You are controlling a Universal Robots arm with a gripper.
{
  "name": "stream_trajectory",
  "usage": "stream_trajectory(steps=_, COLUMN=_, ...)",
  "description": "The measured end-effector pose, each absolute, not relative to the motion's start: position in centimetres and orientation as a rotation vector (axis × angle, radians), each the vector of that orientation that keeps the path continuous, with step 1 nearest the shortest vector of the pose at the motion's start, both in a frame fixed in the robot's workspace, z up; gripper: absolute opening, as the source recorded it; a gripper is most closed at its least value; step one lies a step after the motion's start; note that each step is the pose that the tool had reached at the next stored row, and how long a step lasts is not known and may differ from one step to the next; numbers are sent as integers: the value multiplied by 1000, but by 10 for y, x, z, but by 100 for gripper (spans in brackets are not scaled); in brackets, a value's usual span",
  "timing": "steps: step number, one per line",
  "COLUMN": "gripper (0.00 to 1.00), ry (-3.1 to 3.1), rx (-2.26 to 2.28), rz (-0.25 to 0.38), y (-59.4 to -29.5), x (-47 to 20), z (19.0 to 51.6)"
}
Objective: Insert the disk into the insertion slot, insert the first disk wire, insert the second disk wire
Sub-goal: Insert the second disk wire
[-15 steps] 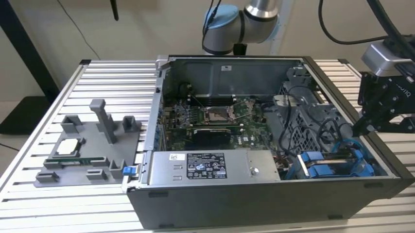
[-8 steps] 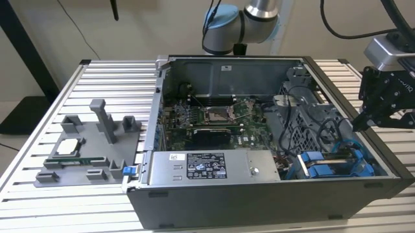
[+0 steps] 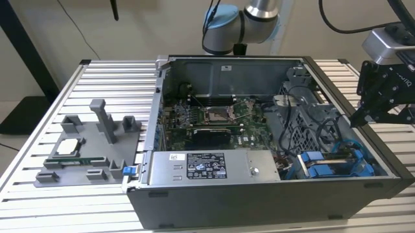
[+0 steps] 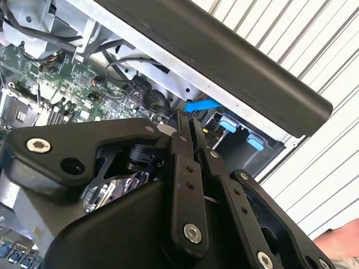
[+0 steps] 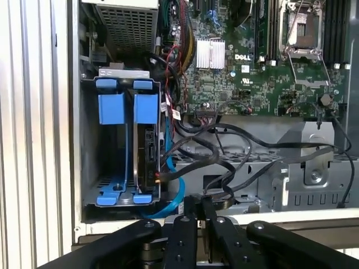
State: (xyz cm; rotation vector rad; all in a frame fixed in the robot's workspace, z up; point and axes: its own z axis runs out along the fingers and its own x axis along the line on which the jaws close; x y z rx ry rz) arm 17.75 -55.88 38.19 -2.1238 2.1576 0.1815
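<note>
The silver arm (image 3: 263, 7) has a pale blue joint cap (image 3: 217, 20); its black gripper (image 4: 188, 119) bears silver screws (image 4: 192, 233).

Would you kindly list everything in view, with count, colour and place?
table: one, silver slats, under everything.
computer case: one, dark grey, open, on the table.
motherboard: one, green, in the case.
power-supply box: one, silver, case's near side.
insertion slot: one, grey with blue fittings, case corner, exterior view's right.
disk: one, dark edge visible, standing in the slot.
wires: several black, one blue, beside the slot.
fixture plate: one, grey, exterior view's left, carrying a chip and memory stick.
arm: one, silver and light blue, behind the case.
gripper: one, black, shut, above the case's edge near the slot.
</note>
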Motion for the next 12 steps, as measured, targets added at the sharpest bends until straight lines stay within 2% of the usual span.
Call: stream_trajectory(steps=12, gripper=0, ry=2157, rx=-2123, rz=182, y=-564, x=150, z=391)
